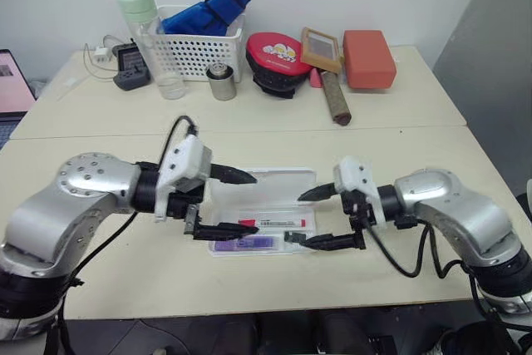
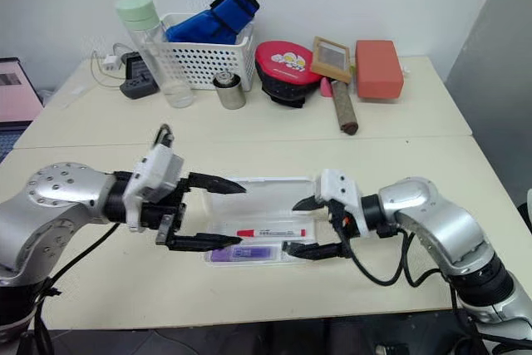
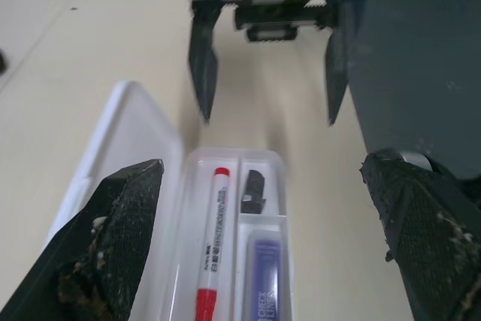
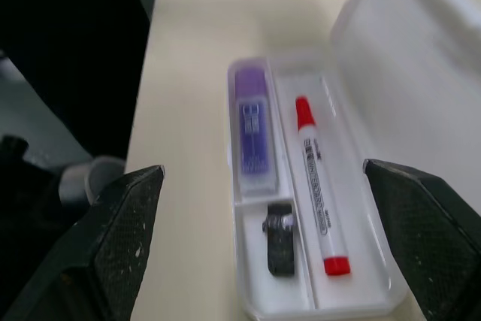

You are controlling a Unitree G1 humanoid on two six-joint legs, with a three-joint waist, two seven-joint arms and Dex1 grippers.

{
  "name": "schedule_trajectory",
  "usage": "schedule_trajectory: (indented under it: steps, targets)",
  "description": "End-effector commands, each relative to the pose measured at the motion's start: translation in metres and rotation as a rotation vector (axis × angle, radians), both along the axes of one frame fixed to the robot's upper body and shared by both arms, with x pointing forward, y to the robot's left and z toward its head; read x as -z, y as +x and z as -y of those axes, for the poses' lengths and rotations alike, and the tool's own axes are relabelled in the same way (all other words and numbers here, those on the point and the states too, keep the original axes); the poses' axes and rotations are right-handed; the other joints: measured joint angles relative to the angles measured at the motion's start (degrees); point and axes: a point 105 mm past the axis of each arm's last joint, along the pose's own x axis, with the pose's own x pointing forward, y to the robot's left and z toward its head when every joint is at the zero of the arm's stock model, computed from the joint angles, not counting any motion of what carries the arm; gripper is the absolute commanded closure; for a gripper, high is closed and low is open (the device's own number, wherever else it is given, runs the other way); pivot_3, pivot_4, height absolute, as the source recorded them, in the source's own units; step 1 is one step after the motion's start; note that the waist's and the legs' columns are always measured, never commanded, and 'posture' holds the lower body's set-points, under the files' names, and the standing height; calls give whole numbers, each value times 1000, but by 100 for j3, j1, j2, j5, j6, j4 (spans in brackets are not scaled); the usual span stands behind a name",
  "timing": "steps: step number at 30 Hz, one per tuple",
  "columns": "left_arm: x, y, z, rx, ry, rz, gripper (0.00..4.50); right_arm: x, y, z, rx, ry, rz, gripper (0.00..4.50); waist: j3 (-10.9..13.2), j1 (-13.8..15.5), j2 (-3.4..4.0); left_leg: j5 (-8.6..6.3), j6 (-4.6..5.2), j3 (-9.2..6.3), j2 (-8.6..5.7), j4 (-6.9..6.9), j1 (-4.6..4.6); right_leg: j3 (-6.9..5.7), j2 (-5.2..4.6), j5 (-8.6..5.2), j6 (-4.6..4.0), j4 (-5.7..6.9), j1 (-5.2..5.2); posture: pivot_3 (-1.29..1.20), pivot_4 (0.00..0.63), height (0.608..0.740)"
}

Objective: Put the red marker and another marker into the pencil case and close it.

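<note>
Both markers already lie in the tray, so my judgement is that closing comes next: I should hook the raised lid from its far edge and fold it toward the tabletop's near edge, pressing evenly until it latches. My left gripper (image 1: 218,204) and right gripper (image 1: 327,217) both stand wide open and empty, flanking the flat white plastic pencil case (image 1: 287,184) near the tabletop's (image 1: 125,272) front edge. Inside, the slim white red-capped marker (image 4: 319,187) fills the long slot, the stubby purple highlighter (image 4: 252,127) beside it.

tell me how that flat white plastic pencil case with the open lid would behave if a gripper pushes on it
The flat white plastic pencil case looks thin and light, so it would probably slide on the smooth table rather than tip. Its open lid seems stiff but hinged, likely to swing shut under a push. The red-capped white marker inside might rattle.
</note>
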Motion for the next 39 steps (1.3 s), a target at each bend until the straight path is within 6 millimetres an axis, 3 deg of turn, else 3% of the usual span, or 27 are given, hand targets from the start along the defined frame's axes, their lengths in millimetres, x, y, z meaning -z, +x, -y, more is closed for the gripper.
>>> schedule_trajectory:
  steps: [1,4,9,13,19,32,39]
  targets:
    - [-15,-3,-20,-87,-21,35,0,-36,19,3,57,133,56,199,0,7,0,0,0,-1,0,0,2,-2,0,0,0,0,2,0,150,740]
    - [-18,-5,-49,-217,-27,25,0,-48,68,8,218,162,102,763,1,-55,0,0,0,14,3,-7,18,21,0,3,-5,2,2,0,150,740]
    - [-20,-8,-67,-295,-26,33,0,-49,107,-10,233,140,107,1922,1,-68,1,0,0,21,2,-9,20,30,3,3,-6,2,-1,0,150,740]
    - [-24,-12,-67,-294,-43,44,0,-40,124,-27,200,79,110,2862,1,-50,1,0,-1,24,0,-10,17,51,3,4,-6,0,-6,0,150,740]
    - [-23,-21,-66,-305,-50,41,0,-18,125,-40,86,-71,95,4346,2,-68,2,-1,-2,29,-3,-11,15,66,1,5,-4,-2,-11,0,150,740]
    - [-23,-20,-68,-332,-47,48,0,-10,107,-50,-65,-144,94,4457,3,-87,4,-2,-4,27,2,-12,17,68,0,5,-5,2,-13,0,150,740]
    - [-22,-18,-69,-331,-45,48,0,-6,75,-52,-191,-178,118,4457,3,-77,4,-4,-6,23,3,-12,17,67,-2,5,-5,-1,-12,0,150,740]
